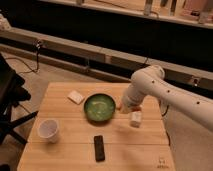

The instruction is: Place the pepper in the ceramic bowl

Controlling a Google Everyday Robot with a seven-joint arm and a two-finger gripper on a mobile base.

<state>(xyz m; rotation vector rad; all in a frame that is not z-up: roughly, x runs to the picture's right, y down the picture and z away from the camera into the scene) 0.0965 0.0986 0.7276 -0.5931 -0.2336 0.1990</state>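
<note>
The green glazed ceramic bowl (86, 107) sits in the middle of the wooden table (142, 145). My gripper (125, 107), at the end of the white arm coming in from the right, hangs just beside the bowl's right rim. A small red-orange bit of the pepper (120, 106) shows at its tip, next to the rim; most of the pepper is hidden by the gripper. A small white bottle stands on the table to the right of the bowl.
A white cup (49, 130) stands at the front left. A flat black remote (99, 148) lies in front of the bowl. A small white block (76, 96) lies behind and left of the bowl. A dark chair (10, 100) stands left of the table.
</note>
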